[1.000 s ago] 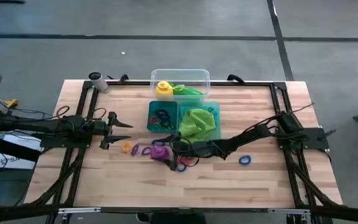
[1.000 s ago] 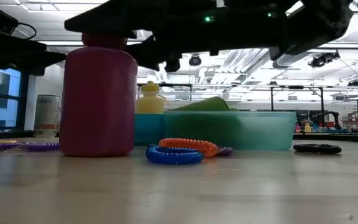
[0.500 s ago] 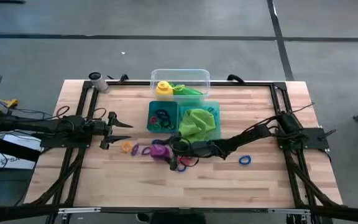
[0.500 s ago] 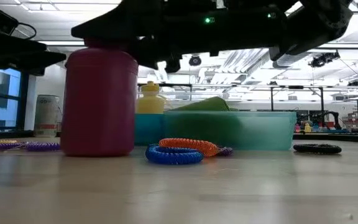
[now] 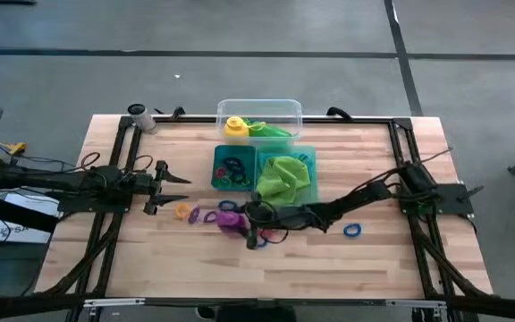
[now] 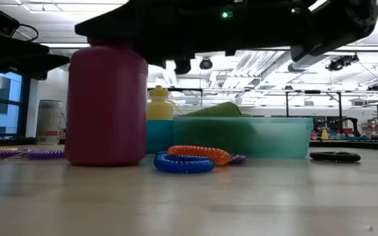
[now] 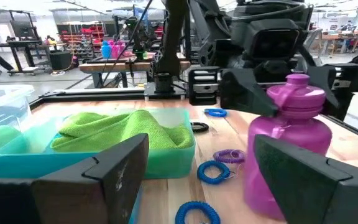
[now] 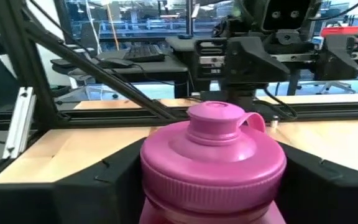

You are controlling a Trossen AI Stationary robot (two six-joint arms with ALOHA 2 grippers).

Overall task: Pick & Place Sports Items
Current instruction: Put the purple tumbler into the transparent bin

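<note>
The small purple bottle (image 5: 230, 219) stands upright on the table in front of the teal tray (image 5: 305, 190). My right gripper (image 5: 236, 220) reaches in level from the right and is shut on the bottle's top. A lime-green cloth (image 5: 284, 175) and several rings (image 5: 232, 170) lie in the tray. The yellow bottle (image 5: 234, 126) stands in the clear tub (image 5: 262, 109). Loose rings lie on the wood: blue (image 5: 353, 231), orange (image 5: 183, 212), purple (image 5: 211, 216). My left gripper (image 5: 186, 180) waits open at the left. My right gripper pinches the purple bottle's shoulder (image 8: 166, 163), just below the cap (image 8: 215, 121), between its two fingers (image 8: 98, 186), one on each side. The fingers come level from the table's right side. The bottle stands upright with its base (image 6: 104, 157) on the table.
A blue ring (image 6: 184, 162) and an orange ring (image 6: 199, 153) lie right beside the bottle, a black ring (image 6: 335, 157) farther off. A drink can (image 5: 139, 115) stands at the far left corner. Bare wood lies along the near edge.
My right gripper's fingers have closed in on the purple bottle's top and taken hold of it. The bottle has been nudged slightly along the table and stays upright.
</note>
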